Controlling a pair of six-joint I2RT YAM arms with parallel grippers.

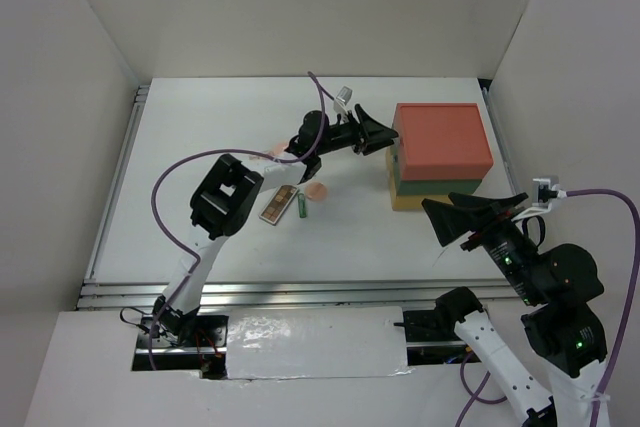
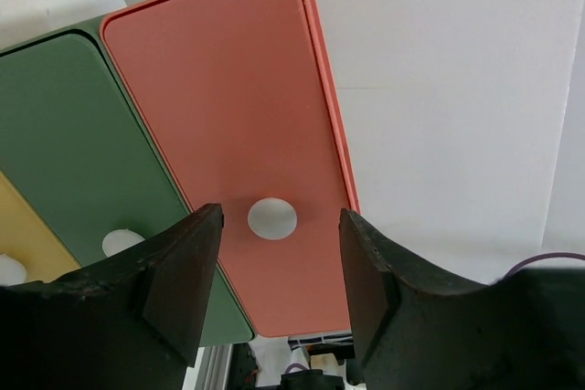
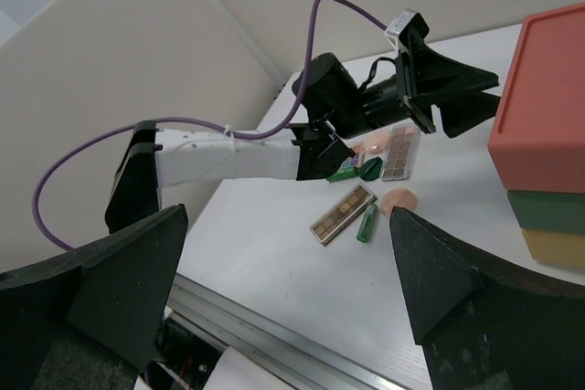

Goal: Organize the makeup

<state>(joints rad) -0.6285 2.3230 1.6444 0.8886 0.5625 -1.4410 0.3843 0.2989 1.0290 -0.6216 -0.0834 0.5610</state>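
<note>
The makeup lies in a cluster on the white table. In the right wrist view I see a brown eyeshadow palette (image 3: pixel 343 213), a green tube (image 3: pixel 367 223), a peach compact (image 3: pixel 399 199), a second palette (image 3: pixel 400 151), a dark green compact (image 3: pixel 370 168) and another green tube (image 3: pixel 345 172). From above, the palette (image 1: pixel 280 203), tube (image 1: pixel 301 207) and peach compact (image 1: pixel 317 191) show. My left gripper (image 1: pixel 386 135) is open and empty, its jaws facing the red drawer front (image 2: pixel 228 107) on either side of the round white knob (image 2: pixel 271 218). My right gripper (image 1: pixel 438 222) is open and empty, above the table near the box.
The drawer box (image 1: pixel 440 152) stands at the back right, with red over green (image 2: pixel 73 152) over yellow (image 2: pixel 23 235) drawers, all shut. White walls enclose the table. The left arm's purple cable (image 1: pixel 180 172) loops above the table at the left.
</note>
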